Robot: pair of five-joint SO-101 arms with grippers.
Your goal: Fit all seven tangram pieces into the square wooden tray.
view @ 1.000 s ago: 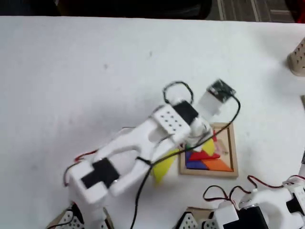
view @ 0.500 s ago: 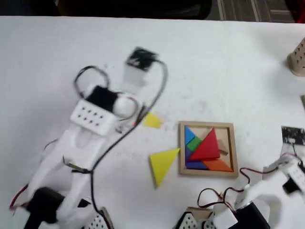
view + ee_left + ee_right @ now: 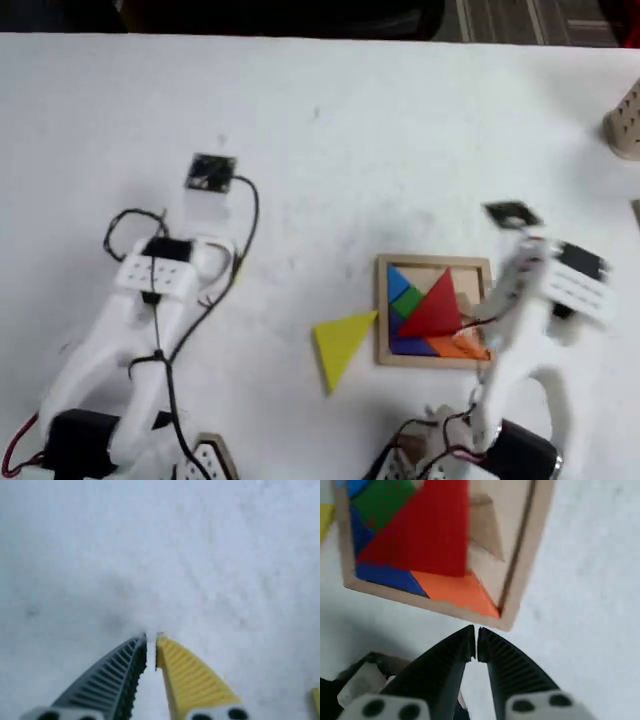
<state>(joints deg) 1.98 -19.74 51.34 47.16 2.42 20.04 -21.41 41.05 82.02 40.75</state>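
Placement step: yellow triangle [image 3: 340, 345] outside the wooden tray [image 3: 430, 262]

I judge the job a little over half done. The tray holds blue, green and orange pieces plus a red triangle [image 3: 437, 303]. In the right wrist view the red one looks to lie slanted over bare wood rather than seated, though I can't be sure. The yellow triangle lies flat on the table [image 3: 400, 130], one corner touching the tray's outer edge on the side toward my left arm. My right gripper [image 3: 474, 631] hangs just off the tray's corner by the orange piece [image 3: 462, 595], fingers pressed together on nothing. My left gripper [image 3: 151, 638] is well apart over bare table, likewise closed and empty. Next I'd need to spread one gripper, settle it on the yellow triangle's edges, and first free space in the tray.
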